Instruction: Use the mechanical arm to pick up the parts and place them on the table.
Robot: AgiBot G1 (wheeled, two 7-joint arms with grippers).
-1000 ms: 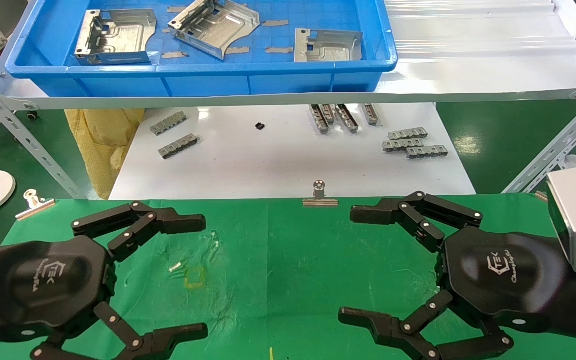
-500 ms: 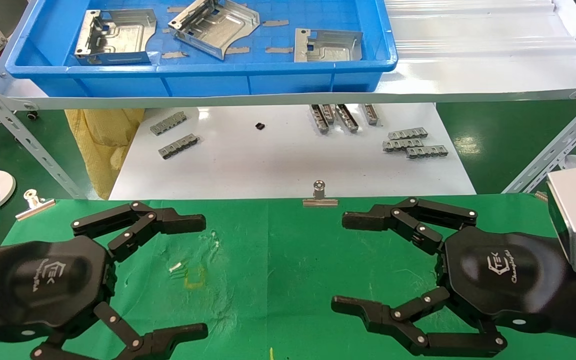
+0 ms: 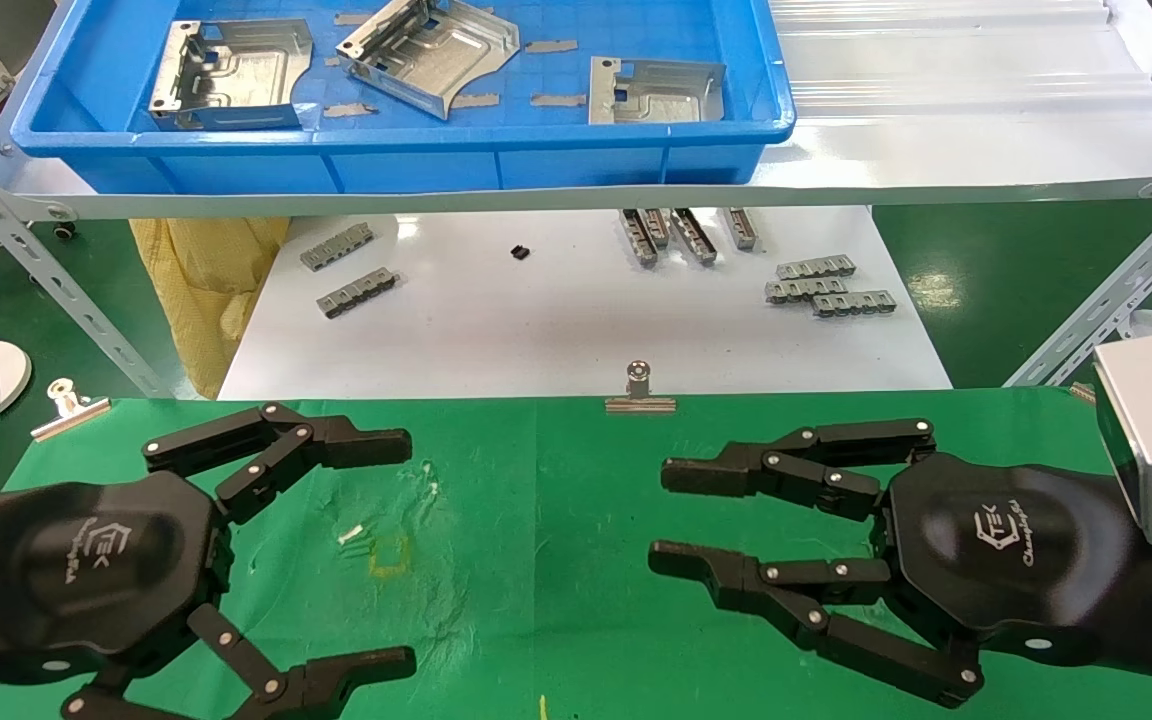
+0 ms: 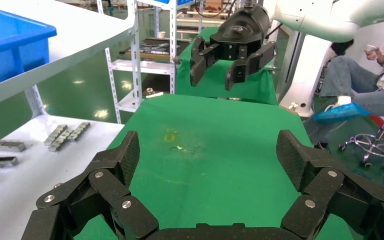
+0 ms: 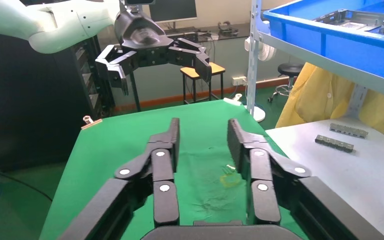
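Three shiny silver parts [image 3: 231, 75] [image 3: 431, 50] [image 3: 651, 92] lie in the blue tray [image 3: 386, 165] on the upper shelf, far from both hands. Both black grippers of the mechanical arm hover over the green table [image 3: 556, 520] with nothing in them. My left gripper [image 3: 406, 552] [image 4: 209, 155] is wide open on the left side. My right gripper [image 3: 661, 515] [image 5: 202, 135] is on the right, its fingers drawn nearer each other and roughly parallel, with a moderate gap between them. Each wrist view shows the other arm's gripper farther off.
Beyond the table lies a white board [image 3: 556, 320] with several small grey slotted bars [image 3: 821, 285]. A silver binder clip [image 3: 640, 390] holds the cloth's far edge. Slanted shelf legs [image 3: 1106, 300] flank the board. Yellow cloth [image 3: 206, 280] hangs at the left.
My right gripper's fingers have closed in steadily from wide open to a moderate gap. The left gripper and the parts have not moved.
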